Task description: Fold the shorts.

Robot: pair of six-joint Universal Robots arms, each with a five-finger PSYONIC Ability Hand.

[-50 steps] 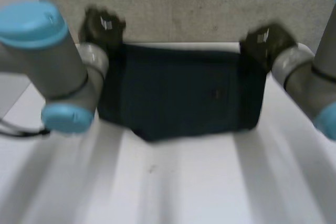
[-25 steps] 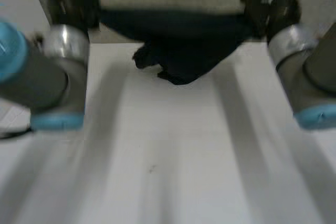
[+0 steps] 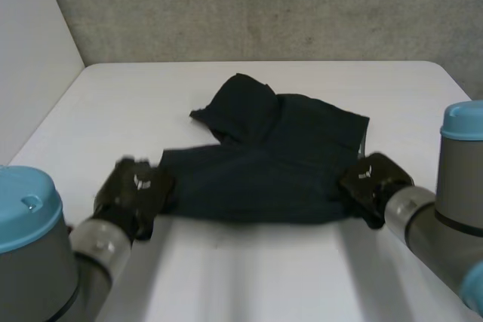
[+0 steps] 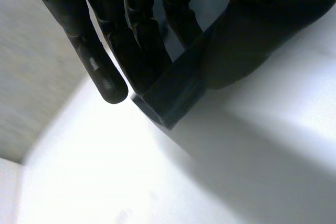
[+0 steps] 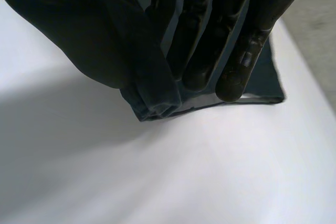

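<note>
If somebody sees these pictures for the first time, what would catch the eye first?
The dark shorts lie in the middle of the white table, rumpled at the far side. The left hand and the right hand each pinch a near corner of the shorts, one at either end of the near edge.

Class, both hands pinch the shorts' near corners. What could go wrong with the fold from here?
1. The shorts lie rumpled at the far side, one flap turned over; letting go would likely leave a crooked fold.
2. The left hand and right hand each pinch only a corner, so a pull might slip it free.
</note>
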